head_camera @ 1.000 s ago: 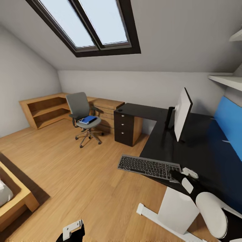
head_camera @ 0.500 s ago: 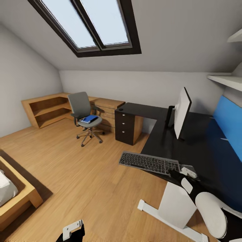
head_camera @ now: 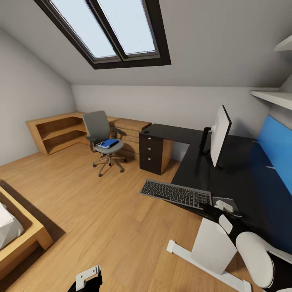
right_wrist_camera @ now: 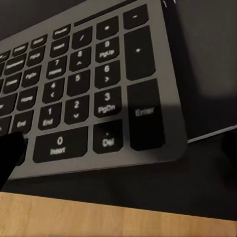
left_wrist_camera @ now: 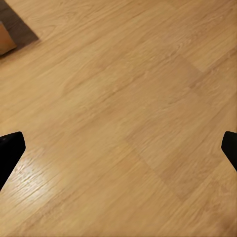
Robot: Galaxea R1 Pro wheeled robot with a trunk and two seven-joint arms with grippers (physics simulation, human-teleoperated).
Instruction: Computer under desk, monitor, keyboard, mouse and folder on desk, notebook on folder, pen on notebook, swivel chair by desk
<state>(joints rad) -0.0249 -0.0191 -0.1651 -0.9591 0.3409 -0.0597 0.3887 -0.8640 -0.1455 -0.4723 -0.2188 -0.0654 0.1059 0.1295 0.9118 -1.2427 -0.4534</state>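
The silver-grey keyboard (head_camera: 176,194) lies at the black desk's (head_camera: 243,178) front edge, its left part hanging over the floor. My right gripper (head_camera: 209,208) is at its right end, open, and the number keys (right_wrist_camera: 98,98) fill the gap between the fingertips (right_wrist_camera: 10,153). The monitor (head_camera: 219,138) stands upright on the desk. A small dark mouse (head_camera: 144,132) sits on the far desk corner. The blue folder (head_camera: 106,143) lies on the swivel chair (head_camera: 99,129). My left gripper (head_camera: 89,280) hangs open over the floor (left_wrist_camera: 118,98). The computer is out of view.
A flat grey square (head_camera: 228,201) lies just right of the keyboard. The white pedestal leg (head_camera: 213,247) stands below my right arm. A black drawer unit (head_camera: 151,154) holds up the desk's far end. Low wooden shelving (head_camera: 56,132) lines the back wall, and a bed corner (head_camera: 24,239) sits at left.
The whole view has shifted slightly. The keyboard now sits a little further left of my right gripper, and the grey square beside it has come into sight.
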